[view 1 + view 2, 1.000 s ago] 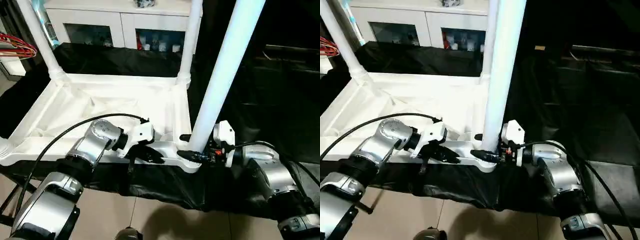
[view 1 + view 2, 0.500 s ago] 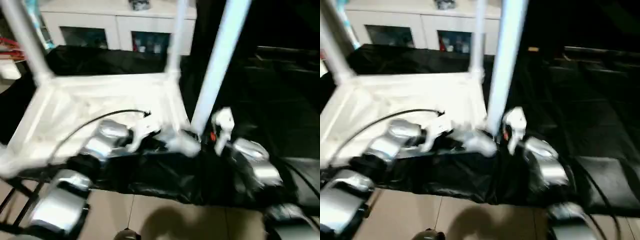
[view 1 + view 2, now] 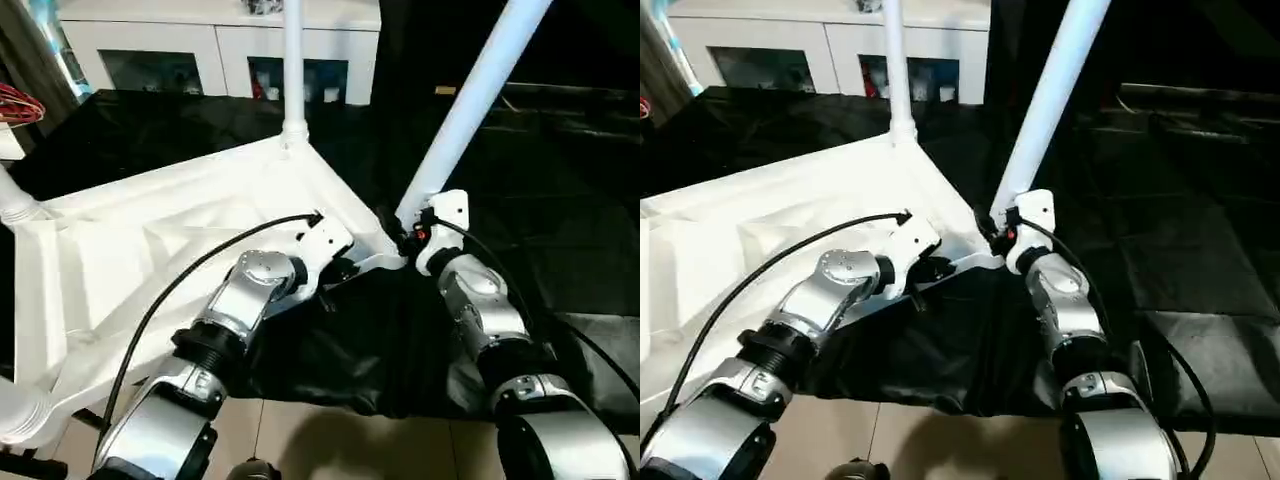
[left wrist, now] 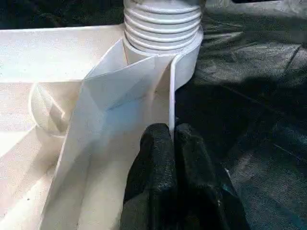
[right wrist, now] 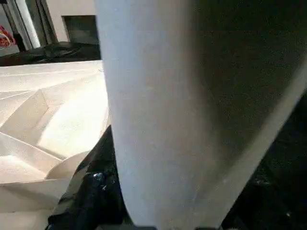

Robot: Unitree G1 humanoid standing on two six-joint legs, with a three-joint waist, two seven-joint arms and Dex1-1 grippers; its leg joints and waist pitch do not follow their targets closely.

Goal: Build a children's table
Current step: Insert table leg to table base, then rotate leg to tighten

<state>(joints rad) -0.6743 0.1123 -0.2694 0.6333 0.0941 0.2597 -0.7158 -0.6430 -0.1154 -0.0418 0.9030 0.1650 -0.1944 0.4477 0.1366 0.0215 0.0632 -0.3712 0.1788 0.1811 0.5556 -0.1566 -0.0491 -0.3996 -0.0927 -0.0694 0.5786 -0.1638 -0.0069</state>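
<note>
The white tabletop (image 3: 150, 250) lies underside up on black cloth, turned at an angle. Legs stand in its corners: one at the far corner (image 3: 291, 60), one at the left (image 3: 12, 200), one at the near left (image 3: 15, 420). A further leg (image 3: 470, 100) rises tilted from the near right corner. My right gripper (image 3: 405, 232) is shut around that leg's base; the right wrist view has the leg (image 5: 163, 110) beside a black finger (image 5: 93, 191). My left gripper (image 3: 338, 272) is shut on the tabletop's thin rim (image 4: 171, 96) just below the ribbed corner socket (image 4: 163, 28).
A white cabinet with glass doors (image 3: 210, 45) stands behind. Black cloth (image 3: 340, 350) hangs over the front edge toward the beige floor (image 3: 300, 440). Red hangers (image 3: 20, 100) show at the far left. Dark covered surfaces (image 3: 560, 200) lie to the right.
The tabletop has swung round on the cloth with both grippers still on it. The held corner now sits farther away, and the held leg leans more to the right. The view shifted too.
</note>
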